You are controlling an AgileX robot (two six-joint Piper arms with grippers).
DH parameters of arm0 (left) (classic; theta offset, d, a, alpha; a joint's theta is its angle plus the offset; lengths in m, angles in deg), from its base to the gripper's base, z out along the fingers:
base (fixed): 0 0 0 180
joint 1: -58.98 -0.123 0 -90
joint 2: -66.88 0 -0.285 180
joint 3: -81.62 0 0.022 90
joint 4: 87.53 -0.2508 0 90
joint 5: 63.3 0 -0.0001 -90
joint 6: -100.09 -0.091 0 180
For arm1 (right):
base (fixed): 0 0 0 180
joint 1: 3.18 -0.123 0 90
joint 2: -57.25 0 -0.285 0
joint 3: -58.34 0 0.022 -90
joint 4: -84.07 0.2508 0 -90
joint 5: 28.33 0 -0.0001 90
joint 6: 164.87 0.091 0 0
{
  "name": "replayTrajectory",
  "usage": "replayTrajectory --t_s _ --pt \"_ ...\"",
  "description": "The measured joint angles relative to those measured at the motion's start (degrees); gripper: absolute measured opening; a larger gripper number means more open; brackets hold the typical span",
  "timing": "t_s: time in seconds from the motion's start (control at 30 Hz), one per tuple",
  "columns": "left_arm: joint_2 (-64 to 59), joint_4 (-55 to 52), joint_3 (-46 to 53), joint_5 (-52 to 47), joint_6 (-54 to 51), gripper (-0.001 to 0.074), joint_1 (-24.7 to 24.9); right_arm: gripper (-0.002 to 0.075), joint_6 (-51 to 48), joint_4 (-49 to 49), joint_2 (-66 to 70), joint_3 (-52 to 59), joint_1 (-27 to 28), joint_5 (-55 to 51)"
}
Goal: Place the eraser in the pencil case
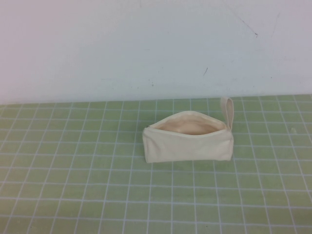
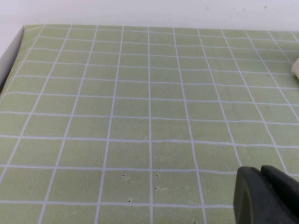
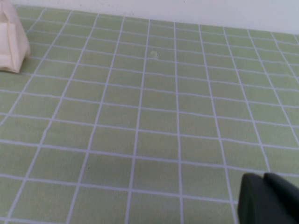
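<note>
Green grid mat (image 1: 73, 185) covers the table. Cream pencil case (image 1: 187, 141) sits mid-mat, mouth open upward, peach lining showing, loop strap (image 1: 227, 111) raised at its right end. Eraser not seen. Left gripper (image 2: 266, 196) and right gripper (image 3: 268, 198) are low over bare mat, well apart from the case; both are closed.
</note>
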Motion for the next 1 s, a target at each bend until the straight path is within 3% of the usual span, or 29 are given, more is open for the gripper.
replayTrajectory --t_s 1.0 --pt "0.0 0.1 0.0 0.0 0.0 -0.0001 -0.6 -0.0001 0.0 -0.1 0.0 0.0 0.0 -0.1"
